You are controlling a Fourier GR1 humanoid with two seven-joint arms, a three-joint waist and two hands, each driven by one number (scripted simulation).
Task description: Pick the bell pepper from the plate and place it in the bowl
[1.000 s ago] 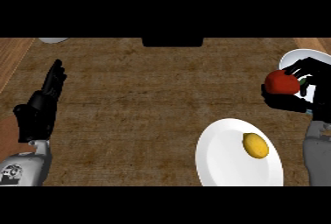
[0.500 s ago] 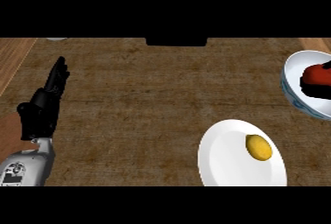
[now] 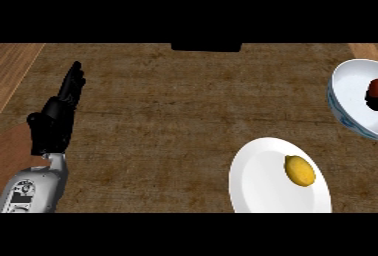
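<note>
The red bell pepper (image 3: 372,93) is in my right hand over the white bowl with a blue pattern (image 3: 345,107) at the right edge, partly cut off by the frame. The white plate (image 3: 258,190) sits at the lower right and carries a yellow lemon (image 3: 300,171). My left hand (image 3: 55,120) rests open at the left, fingers pointing up, touching nothing. My right hand barely shows in the head view.
A dark object (image 3: 206,47) sits at the counter's far edge, top centre. The wooden counter (image 3: 162,115) stretches between my left hand and the plate. A lighter wood strip (image 3: 15,65) runs along the far left.
My right hand, which held the red pepper over the bowl a second ago, still holds it there. The pepper is not yet released. My left hand has stayed put.
</note>
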